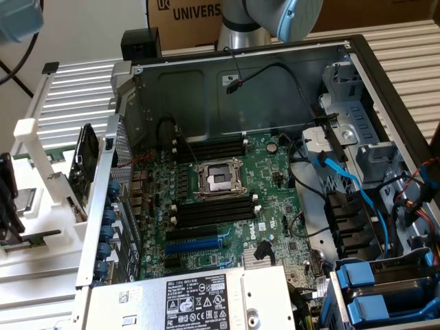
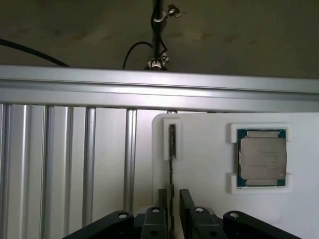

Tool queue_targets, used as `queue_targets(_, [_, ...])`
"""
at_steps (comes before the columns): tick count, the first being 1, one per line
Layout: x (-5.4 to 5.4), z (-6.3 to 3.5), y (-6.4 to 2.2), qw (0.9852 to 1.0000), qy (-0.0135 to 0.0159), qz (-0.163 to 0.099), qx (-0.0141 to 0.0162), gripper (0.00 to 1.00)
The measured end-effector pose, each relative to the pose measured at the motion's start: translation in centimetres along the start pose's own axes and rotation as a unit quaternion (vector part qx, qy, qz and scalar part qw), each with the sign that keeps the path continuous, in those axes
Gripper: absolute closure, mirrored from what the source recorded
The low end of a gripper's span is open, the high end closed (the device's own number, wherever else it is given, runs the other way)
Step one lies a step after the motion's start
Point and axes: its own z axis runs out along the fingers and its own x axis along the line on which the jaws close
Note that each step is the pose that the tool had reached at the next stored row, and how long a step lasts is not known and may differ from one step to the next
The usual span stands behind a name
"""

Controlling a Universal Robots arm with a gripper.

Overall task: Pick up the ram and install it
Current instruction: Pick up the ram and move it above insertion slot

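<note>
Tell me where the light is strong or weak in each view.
Exterior view: the ribbed aluminium surface glares pale, the open grey metal computer case is shaded inside. Wrist view: the white plastic tray is evenly lit, the square silver processor chip shines softly.

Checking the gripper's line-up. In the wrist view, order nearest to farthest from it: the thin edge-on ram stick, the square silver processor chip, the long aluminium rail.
1. Thin edge-on ram stick: in the white holder's slot, between the fingers of the gripper.
2. Square silver processor chip: in its own pocket, aside.
3. Long aluminium rail: beyond the holder's edge.
</note>
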Motion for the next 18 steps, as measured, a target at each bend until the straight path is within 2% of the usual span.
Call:
queue_targets(11, [0.03,0.64,-0.02,1.0000,0.0000,0.000,0.0002,0.76])
queue_targets(18, [0.03,0.67,-0.02,1.0000,0.0000,0.000,0.0002,0.76])
